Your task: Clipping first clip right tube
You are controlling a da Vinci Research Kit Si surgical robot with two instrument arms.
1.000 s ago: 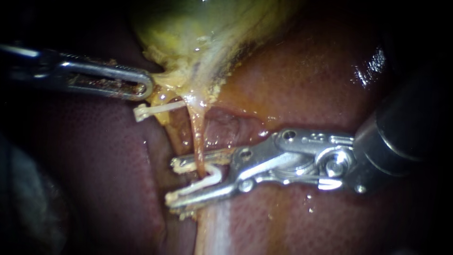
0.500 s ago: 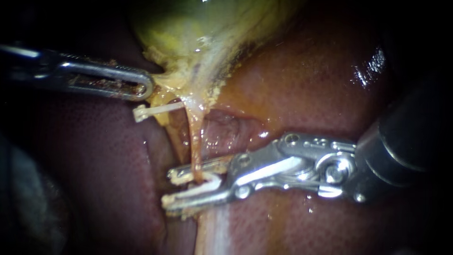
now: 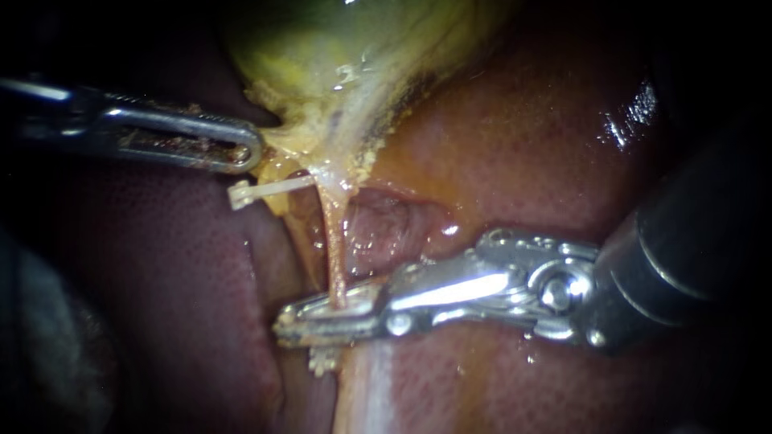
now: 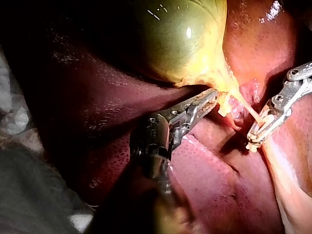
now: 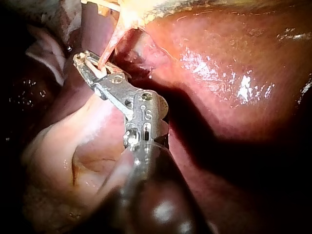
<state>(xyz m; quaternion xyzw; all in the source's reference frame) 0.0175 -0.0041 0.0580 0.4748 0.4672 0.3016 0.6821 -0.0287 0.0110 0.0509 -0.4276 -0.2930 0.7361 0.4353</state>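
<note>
A thin orange tube [image 3: 335,249] runs down from the yellow-green gallbladder [image 3: 346,48] to my right instrument [image 3: 293,325]. Its jaws are shut across the tube with a white clip pressed between them; only the clip's end [image 3: 322,362] shows under the jaws. The right wrist view shows the same instrument [image 5: 87,63] shut on the tube [image 5: 109,44]. My left instrument [image 3: 245,153] grips the gallbladder's lower edge, as the left wrist view [image 4: 207,101] also shows. Another white clip [image 3: 261,190] sits just below the left instrument's jaws, left of the tube.
Dark red liver [image 3: 523,145] lies to the left and right of the tube. A pale band of tissue [image 3: 366,386] runs down from under the right instrument's jaws. The right instrument's thick dark shaft [image 3: 691,241] fills the right side of the endoscope view.
The right instrument's jaws have come together from open to shut, squeezing the white clip flat onto the tube. The left instrument has held still.
</note>
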